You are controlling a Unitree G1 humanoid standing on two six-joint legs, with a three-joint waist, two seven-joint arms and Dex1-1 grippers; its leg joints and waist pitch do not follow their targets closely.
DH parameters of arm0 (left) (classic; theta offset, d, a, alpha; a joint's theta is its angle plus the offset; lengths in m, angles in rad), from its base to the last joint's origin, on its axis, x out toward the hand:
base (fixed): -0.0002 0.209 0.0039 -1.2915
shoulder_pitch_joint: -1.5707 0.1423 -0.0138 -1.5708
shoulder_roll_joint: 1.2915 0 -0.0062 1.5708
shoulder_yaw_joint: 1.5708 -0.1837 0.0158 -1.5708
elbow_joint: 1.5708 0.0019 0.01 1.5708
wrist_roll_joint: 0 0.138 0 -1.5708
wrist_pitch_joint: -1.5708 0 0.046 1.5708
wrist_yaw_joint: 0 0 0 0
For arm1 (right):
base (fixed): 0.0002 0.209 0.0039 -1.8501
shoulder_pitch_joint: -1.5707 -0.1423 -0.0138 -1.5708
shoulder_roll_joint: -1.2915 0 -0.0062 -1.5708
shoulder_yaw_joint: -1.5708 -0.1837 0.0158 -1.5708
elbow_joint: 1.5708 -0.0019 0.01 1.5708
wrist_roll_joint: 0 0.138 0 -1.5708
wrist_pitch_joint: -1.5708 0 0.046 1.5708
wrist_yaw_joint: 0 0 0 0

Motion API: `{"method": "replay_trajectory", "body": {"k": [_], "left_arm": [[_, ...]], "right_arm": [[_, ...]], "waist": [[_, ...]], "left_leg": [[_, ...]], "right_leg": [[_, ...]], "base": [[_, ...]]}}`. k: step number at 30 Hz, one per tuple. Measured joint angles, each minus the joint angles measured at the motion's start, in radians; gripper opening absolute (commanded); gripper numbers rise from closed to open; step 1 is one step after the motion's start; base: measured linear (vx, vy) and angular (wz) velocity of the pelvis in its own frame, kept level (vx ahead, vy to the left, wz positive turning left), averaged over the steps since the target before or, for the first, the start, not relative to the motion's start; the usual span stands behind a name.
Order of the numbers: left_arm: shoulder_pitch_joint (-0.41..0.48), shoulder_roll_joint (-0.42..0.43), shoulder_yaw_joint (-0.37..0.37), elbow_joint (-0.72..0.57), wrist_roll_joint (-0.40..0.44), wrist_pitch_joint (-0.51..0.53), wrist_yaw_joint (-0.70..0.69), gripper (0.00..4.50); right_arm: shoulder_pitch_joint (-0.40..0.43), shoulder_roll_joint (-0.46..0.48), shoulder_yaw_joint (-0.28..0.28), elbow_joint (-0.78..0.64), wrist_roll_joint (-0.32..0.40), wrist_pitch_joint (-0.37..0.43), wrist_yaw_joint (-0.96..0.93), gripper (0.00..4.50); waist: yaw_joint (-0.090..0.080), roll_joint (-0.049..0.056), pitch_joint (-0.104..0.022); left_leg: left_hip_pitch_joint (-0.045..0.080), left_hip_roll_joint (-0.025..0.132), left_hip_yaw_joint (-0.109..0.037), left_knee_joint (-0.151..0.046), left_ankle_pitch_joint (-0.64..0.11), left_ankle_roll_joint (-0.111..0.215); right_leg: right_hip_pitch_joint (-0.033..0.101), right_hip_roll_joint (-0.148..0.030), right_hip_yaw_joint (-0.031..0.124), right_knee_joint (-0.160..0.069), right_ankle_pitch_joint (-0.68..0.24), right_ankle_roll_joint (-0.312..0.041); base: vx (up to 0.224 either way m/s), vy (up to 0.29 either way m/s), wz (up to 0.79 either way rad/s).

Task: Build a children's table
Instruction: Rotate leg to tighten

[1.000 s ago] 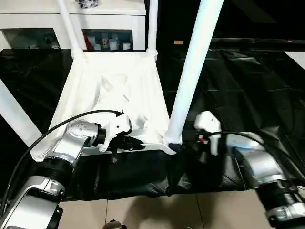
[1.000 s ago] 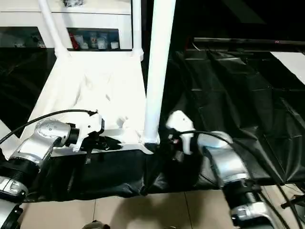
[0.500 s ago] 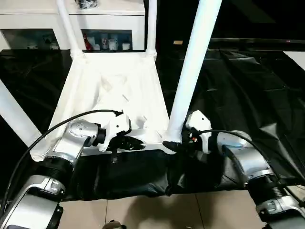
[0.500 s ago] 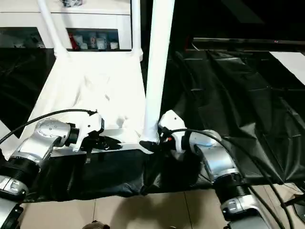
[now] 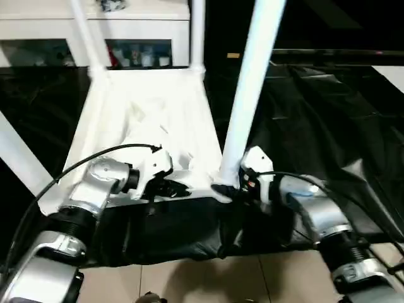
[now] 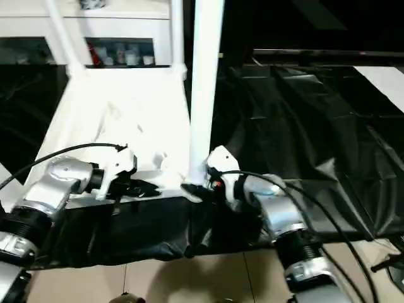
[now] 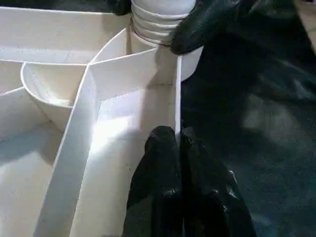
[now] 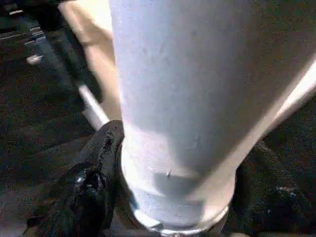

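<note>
The white tabletop (image 5: 151,101) lies upside down on a black sheet, ribs facing up. Legs stand in its corner sockets: the thick near right leg (image 5: 249,82), a far right leg (image 5: 197,31), a far left leg (image 5: 82,31) and a near left leg (image 5: 16,158). My left gripper (image 5: 183,188) is shut on the tabletop's near rim wall (image 7: 177,98), pinching the thin wall. My right gripper (image 5: 223,189) is at the base of the near right leg (image 8: 173,98). One black finger (image 8: 94,182) presses its side, the other sits opposite.
A white cabinet (image 5: 63,50) with glass doors stands behind the tabletop. The black sheet (image 5: 328,107) spreads out to the right, crumpled, with a white board (image 5: 394,72) at its far right edge. Tiled floor (image 5: 189,281) shows in front of me.
My right gripper has moved left to the near right leg's base and its fingers have narrowed around it. The left gripper has kept its hold. The camera has shifted a little.
</note>
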Motion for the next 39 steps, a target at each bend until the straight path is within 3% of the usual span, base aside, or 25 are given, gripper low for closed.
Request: {"method": "replay_trajectory", "body": {"k": [2, 9, 11, 15, 16, 20, 21, 25, 37, 38, 39], "left_arm": [[-0.003, -0.05, 0.015, 0.0, 0.025, 0.032, 0.1, 0.0], [-0.007, -0.162, 0.02, -0.026, 0.076, 0.124, 0.283, 0.0], [-0.007, -0.165, 0.02, -0.028, 0.076, 0.128, 0.287, 0.0], [-0.005, -0.162, 0.019, -0.029, 0.08, 0.111, 0.285, 0.0], [-0.001, -0.156, 0.016, -0.033, 0.08, 0.101, 0.281, 0.0], [0.013, -0.131, 0.012, -0.052, 0.078, 0.065, 0.235, 0.0], [0.014, -0.126, 0.009, -0.052, 0.078, 0.058, 0.224, 0.0], [0.017, -0.079, 0.002, -0.053, 0.063, 0.02, 0.135, 0.0], [0.019, 0.018, 0.002, -0.018, -0.006, -0.032, -0.129, 0.0], [0.018, 0.024, 0.001, -0.012, -0.007, -0.039, -0.145, 0.0], [0.016, 0.028, 0.001, -0.008, -0.008, -0.043, -0.155, 0.0]], "right_arm": [[0.0, 0.067, -0.046, 0.034, -0.027, 0.0, -0.163, 2.7], [-0.036, 0.182, -0.117, 0.099, -0.066, 0.024, -0.488, 2.7], [-0.036, 0.186, -0.12, 0.101, -0.07, 0.018, -0.496, 3.39], [-0.031, 0.19, -0.12, 0.1, -0.072, 0.0, -0.491, 3.6], [-0.03, 0.185, -0.119, 0.1, -0.07, -0.004, -0.475, 3.84], [-0.03, 0.139, -0.102, 0.09, -0.048, -0.029, -0.347, 3.94], [-0.03, 0.131, -0.101, 0.089, -0.042, -0.031, -0.323, 4.24], [-0.022, 0.051, -0.063, 0.017, 0.003, -0.037, -0.129, 4.43], [-0.021, -0.124, 0.042, -0.033, 0.053, 0.019, 0.294, 4.43], [-0.022, -0.13, 0.043, -0.032, 0.053, 0.021, 0.312, 4.16], [-0.024, -0.13, 0.043, -0.031, 0.053, 0.021, 0.321, 4.16]], "waist": [[-0.003, 0.003, -0.001], [-0.017, 0.015, -0.008], [-0.017, 0.017, -0.009], [-0.018, 0.018, -0.009], [-0.019, 0.018, -0.008], [-0.016, 0.019, -0.008], [-0.015, 0.019, -0.008], [-0.014, 0.017, -0.007], [0.012, 0.012, -0.004], [0.012, 0.011, -0.003], [0.013, 0.01, -0.003]], "left_leg": [[0.001, 0.0, 0.0, 0.0, 0.0, 0.0], [0.001, -0.001, 0.0, 0.0, 0.0, 0.0], [0.001, -0.002, -0.001, -0.002, 0.0, 0.0], [0.0, -0.002, -0.001, -0.002, 0.0, 0.0], [0.0, -0.002, -0.001, -0.002, 0.0, 0.0], [-0.001, -0.001, -0.001, -0.004, 0.0, 0.0], [-0.001, -0.001, -0.001, -0.004, 0.0, 0.0], [-0.002, -0.001, -0.001, -0.003, 0.0, 0.0], [-0.003, -0.001, 0.0, -0.003, 0.0, 0.001], [-0.003, 0.0, 0.0, -0.003, 0.0, 0.001], [-0.003, 0.0, 0.0, -0.003, 0.0, 0.001]], "right_leg": [[0.0, 0.0, 0.0, 0.001, 0.0, 0.0], [0.001, 0.0, 0.001, -0.001, -0.001, 0.001], [0.001, 0.0, 0.001, -0.002, -0.001, 0.001], [0.001, 0.0, 0.0, -0.002, -0.001, 0.001], [0.001, 0.0, 0.0, -0.002, -0.001, 0.001], [0.0, 0.0, -0.001, -0.003, -0.001, 0.002], [0.0, 0.0, -0.001, -0.003, -0.001, 0.002], [0.0, 0.0, -0.001, -0.004, -0.001, 0.002], [-0.001, 0.0, -0.001, -0.005, -0.001, 0.002], [-0.001, 0.0, -0.001, -0.005, -0.001, 0.002], [-0.001, 0.0, -0.001, -0.005, -0.001, 0.002]], "base": [[0.0, 0.0, 0.0], [0.0, 0.0, 0.0], [0.0, 0.0, 0.0], [0.0, 0.0, 0.0], [0.0, 0.0, 0.0], [0.0, 0.0, 0.0], [0.0, 0.0, 0.0], [0.0, 0.0, 0.0], [0.0, 0.0, 0.0], [0.0, 0.0, 0.0], [0.0, 0.0, 0.0]]}}
